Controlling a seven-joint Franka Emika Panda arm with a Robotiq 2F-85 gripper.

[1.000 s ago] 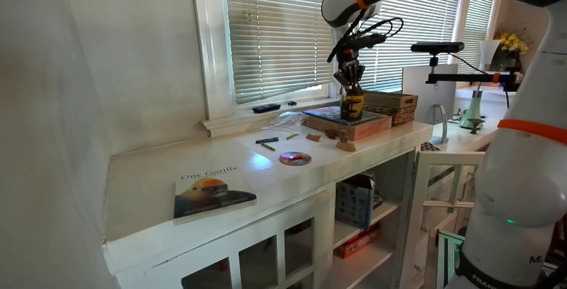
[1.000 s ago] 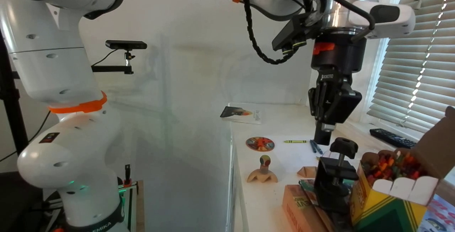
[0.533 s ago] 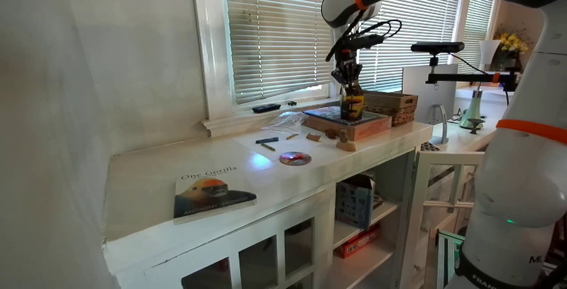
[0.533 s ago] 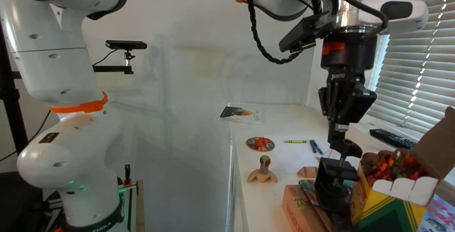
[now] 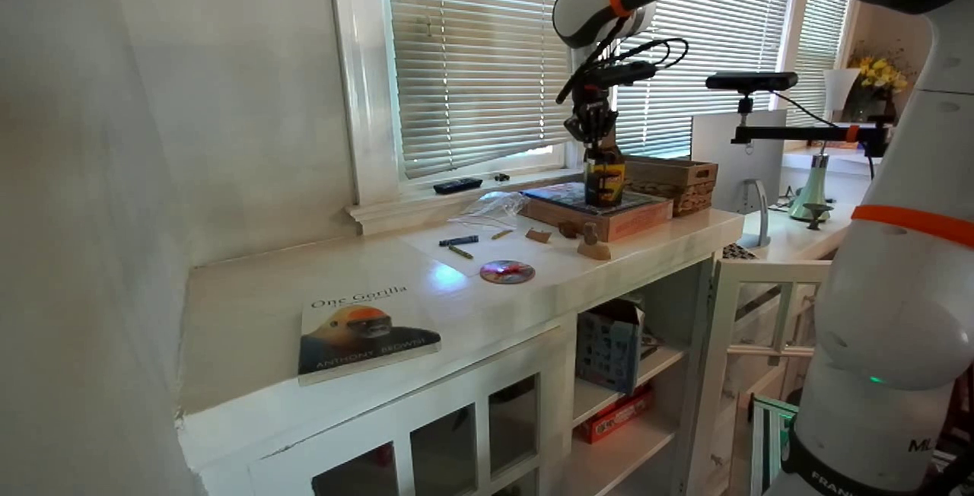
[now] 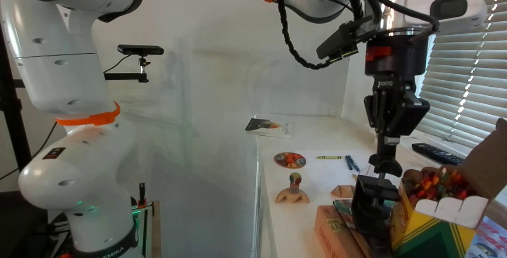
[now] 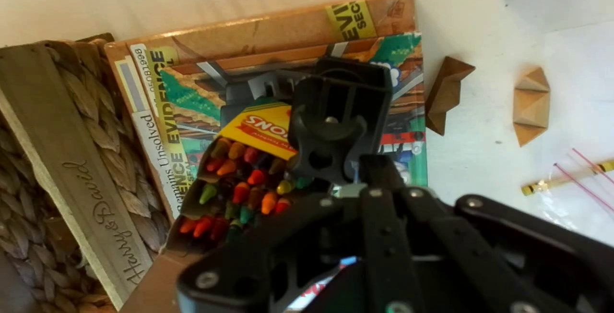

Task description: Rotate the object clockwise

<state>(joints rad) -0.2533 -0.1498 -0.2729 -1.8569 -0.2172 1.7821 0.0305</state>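
We list one white tabletop (image 5: 251, 313); on it, one stack of flat boxes (image 5: 639, 220), with one woven basket (image 5: 694, 199) just beside. On the stack: one crayon box (image 6: 435, 230); one black clamp (image 6: 370, 208), upright, close beside the crayon box. One pair of fingers (image 6: 383, 147), pressed narrowly together, pointing down at the clamp. One knob (image 6: 390, 167), topping the clamp, at the end of the fingers; whether they touch, we cannot tell. Crayons (image 7: 256, 177), many, in the crayon box.
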